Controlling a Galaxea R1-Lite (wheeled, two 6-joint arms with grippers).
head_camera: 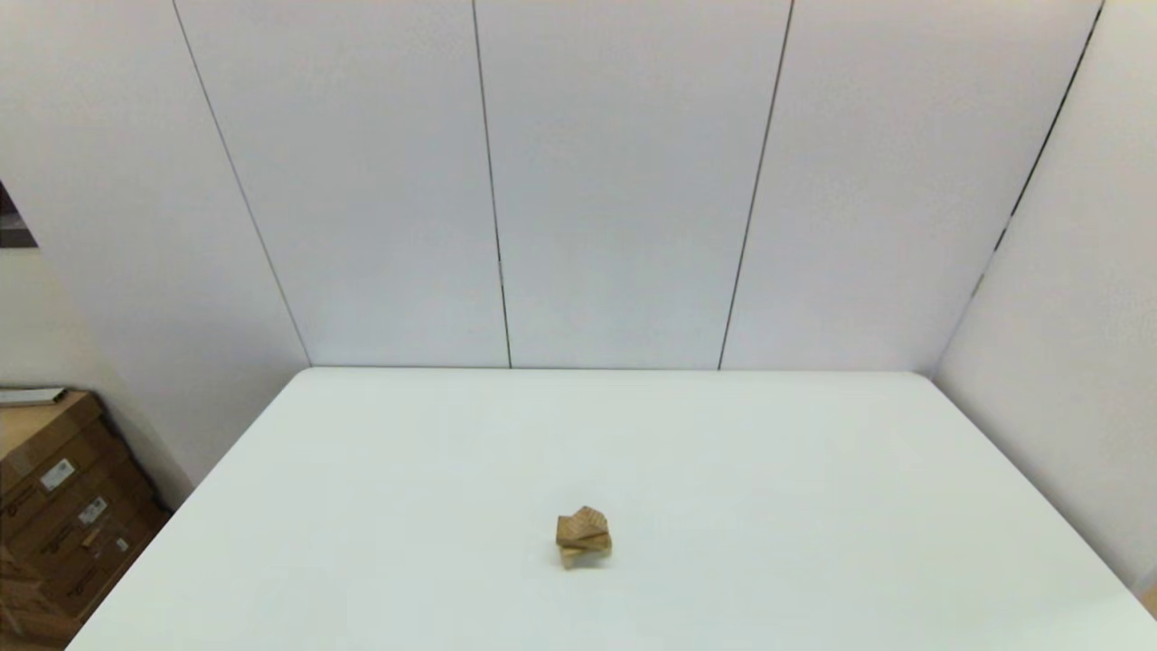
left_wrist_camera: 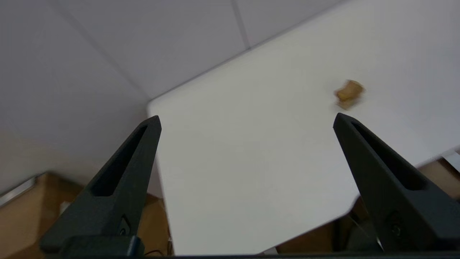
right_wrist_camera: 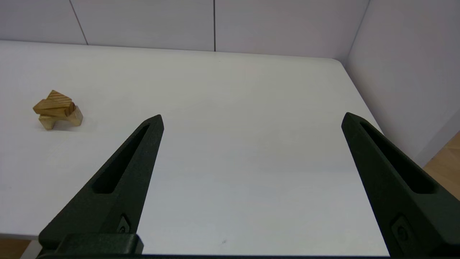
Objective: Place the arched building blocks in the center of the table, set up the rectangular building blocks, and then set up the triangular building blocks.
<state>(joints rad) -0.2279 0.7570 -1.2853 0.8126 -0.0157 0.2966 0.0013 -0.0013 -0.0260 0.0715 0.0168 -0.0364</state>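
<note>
Blocks stand stacked near the middle of the desk (head_camera: 813,470), a little toward its near edge: the arch (right_wrist_camera: 61,120) at the bottom with its notch facing down, the bar (right_wrist_camera: 54,107) lying across it, the wedge (right_wrist_camera: 59,96) on top. Judging by this, all three steps look done.

Taking the stack as landmark and going left to right: cardboard boxes (head_camera: 54,506) sit on the floor far to its left, beyond the desk's left edge. The left hand (left_wrist_camera: 246,120) hangs over the desk's near left part, released, fingers spread wide, with the stack well ahead and to its right. The right hand (right_wrist_camera: 251,118) hovers over the near right part, also released and spread wide, with the stack well off to its left. The right hand looks clearly nearer. Both arms are drawn back out of the head view and hold nothing. The bar's long axis appears skewed across the arch, though that is hard to tell exactly.
</note>
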